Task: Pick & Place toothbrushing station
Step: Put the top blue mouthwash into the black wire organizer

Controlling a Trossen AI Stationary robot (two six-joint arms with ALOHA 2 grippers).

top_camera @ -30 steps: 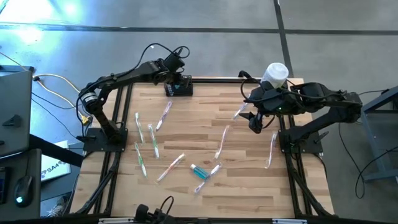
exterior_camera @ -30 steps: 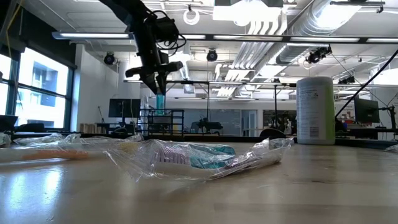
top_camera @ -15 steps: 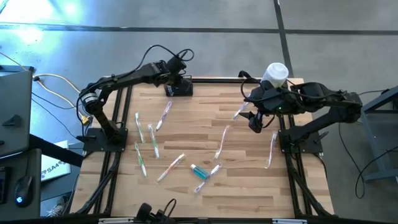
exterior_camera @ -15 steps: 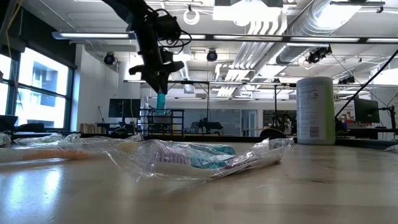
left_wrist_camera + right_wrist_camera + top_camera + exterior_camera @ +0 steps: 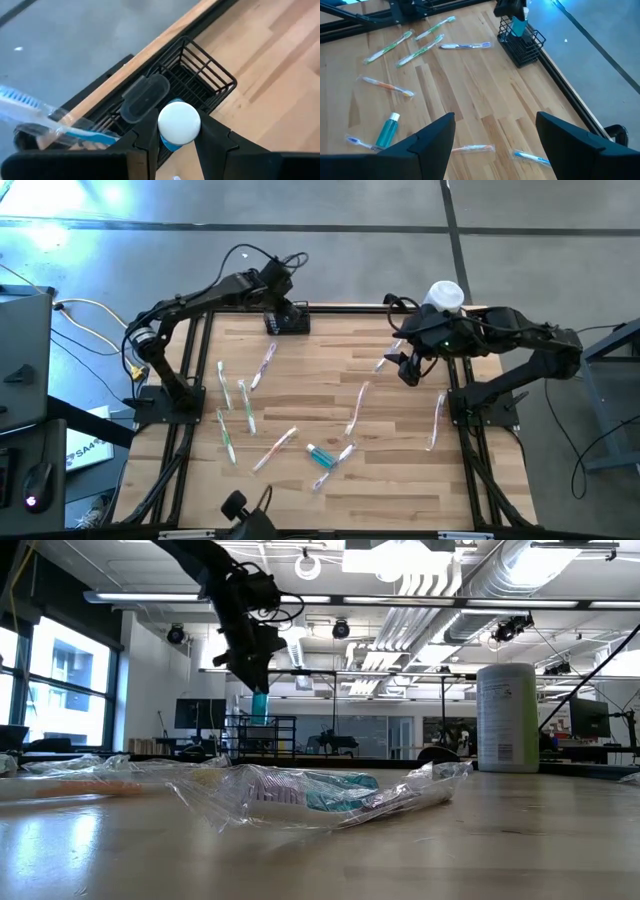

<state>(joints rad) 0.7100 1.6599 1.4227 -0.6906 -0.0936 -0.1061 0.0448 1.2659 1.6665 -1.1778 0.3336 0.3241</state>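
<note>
The left tool (image 5: pixel 172 137) grips a blue bottle by its white-capped end, right over the black toothbrushing station (image 5: pixel 288 321) at the upper left of the desk (image 5: pixel 330 490) in the high view. Over the last second the arm has shifted slightly above the rack, suggesting the bottle is nearly seated in a compartment. The right tool (image 5: pixel 492 132), fingers spread wide and empty, has drawn back a little at upper right

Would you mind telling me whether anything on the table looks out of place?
Yes: wrapped toothbrushes lie scattered across the table, not in the black rack, and a teal bottle lies on its side among them.
</note>
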